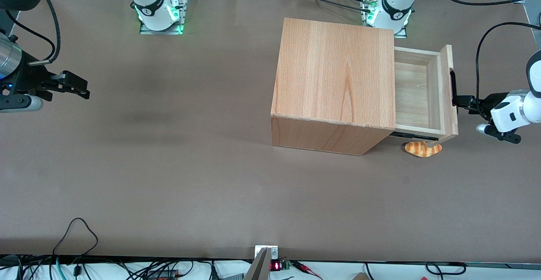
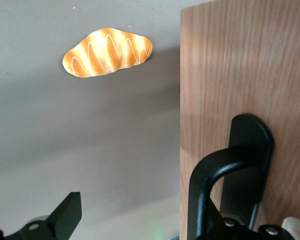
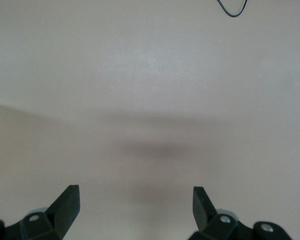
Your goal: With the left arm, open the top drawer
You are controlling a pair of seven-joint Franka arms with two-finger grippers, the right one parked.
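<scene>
The top drawer [image 1: 408, 98] stands pulled partway out of the wooden cabinet [image 1: 334, 73], toward the working arm's end of the table, and its pale plank floor shows. Its thick front panel [image 1: 447, 90] [image 2: 230, 75] carries a slim black bar handle [image 1: 453, 88] [image 2: 250, 150]. The left arm [image 1: 513, 111] reaches in from that end. Its black gripper [image 1: 463, 101] [image 2: 134, 215] is at the handle, open. One finger [image 2: 69, 212] hangs free over the table. The handle's black bar covers the place of the other finger.
A small orange striped bread roll [image 1: 422, 149] [image 2: 107, 51] lies on the brown table [image 1: 169, 166] under the drawer's near corner, nearer the front camera than the gripper. Black cables trail along the table's edges.
</scene>
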